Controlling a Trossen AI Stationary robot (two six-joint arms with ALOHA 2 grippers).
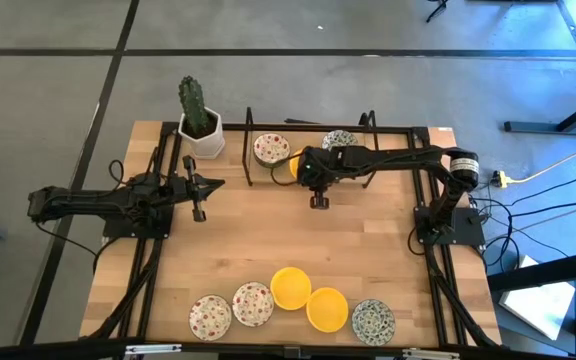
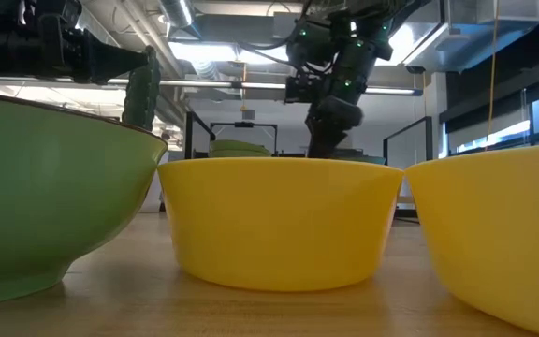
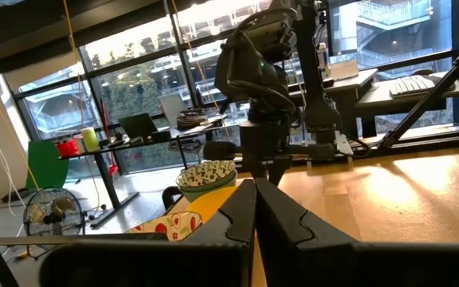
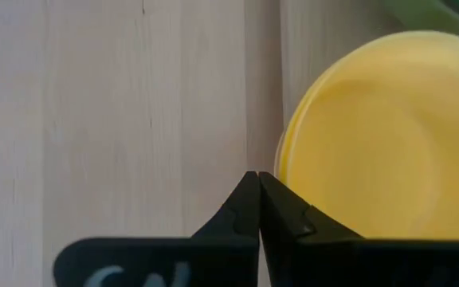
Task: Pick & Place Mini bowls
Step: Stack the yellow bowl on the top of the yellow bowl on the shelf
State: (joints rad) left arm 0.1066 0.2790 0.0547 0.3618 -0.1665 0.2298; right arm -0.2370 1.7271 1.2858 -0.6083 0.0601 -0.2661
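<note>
Five bowls [image 1: 293, 303] lined along tabletop [image 1: 268, 235] at 6 o'clock, apparently placed; others stacked at 12 o'clock. Right gripper [image 1: 319, 201] hovers there, fingers clenched empty; left gripper [image 1: 199, 213] likewise, waiting at 9.

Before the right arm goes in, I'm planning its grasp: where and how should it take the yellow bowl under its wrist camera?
Probably by the rim. The yellow bowl sits upright, mouth up, shallow and thin-walled. Its edge toward the right gripper borders bare wooden table, so come straight down there, one jaw inside and one outside. The jaws are shut and must open first. A red-patterned bowl crowds the far side.
</note>
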